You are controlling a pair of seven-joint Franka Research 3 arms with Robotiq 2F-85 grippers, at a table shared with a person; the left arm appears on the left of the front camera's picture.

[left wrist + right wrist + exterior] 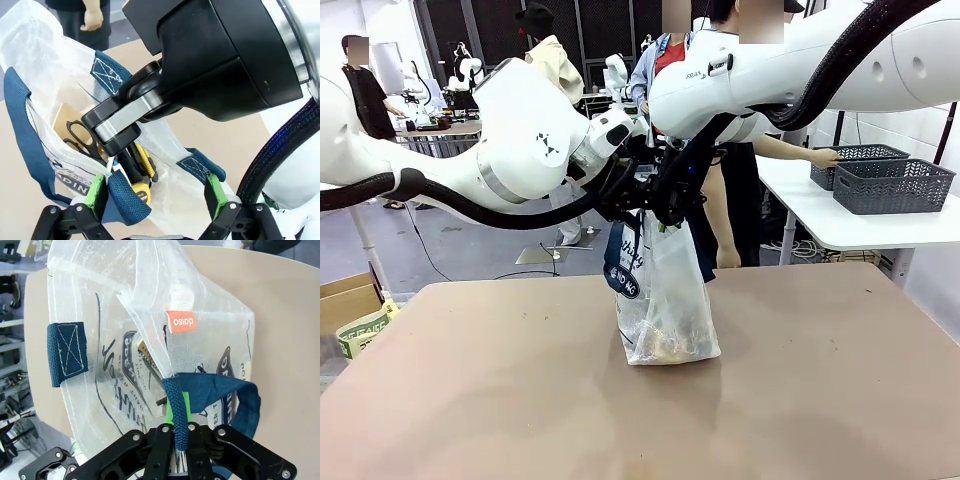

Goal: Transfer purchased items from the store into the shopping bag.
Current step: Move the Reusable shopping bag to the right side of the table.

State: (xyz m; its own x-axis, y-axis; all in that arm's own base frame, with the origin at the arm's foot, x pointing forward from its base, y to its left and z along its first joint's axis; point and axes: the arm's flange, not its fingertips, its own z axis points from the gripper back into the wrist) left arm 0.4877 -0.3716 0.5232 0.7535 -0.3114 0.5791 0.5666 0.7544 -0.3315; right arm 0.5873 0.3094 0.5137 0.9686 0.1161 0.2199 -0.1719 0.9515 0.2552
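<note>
The shopping bag point(660, 300) stands upright in the middle of the brown table point(500, 400), with tan and yellowish goods lying at its bottom. Both white arms reach in from the sides and meet above the top of the bag.

The right gripper point(176, 432) points down at the bag and is closed on one navy handle point(179, 405), which passes between its green pads. In the left wrist view this same gripper crosses over the bag mouth from the upper right.

The left gripper point(155, 192) hangs over the open mouth with its jaws spread wide. The other navy handle point(125, 197) lies just beside its left green pad point(96, 192), but nothing is pinched between the pads.

Inside the bag are black-handled scissors point(82, 137) on a tan card and a yellow and black tool point(142, 165).

A person's hand point(92, 20) hangs at the far edge of the table. Two grey baskets point(880, 180) stand on a white side table at the right.
</note>
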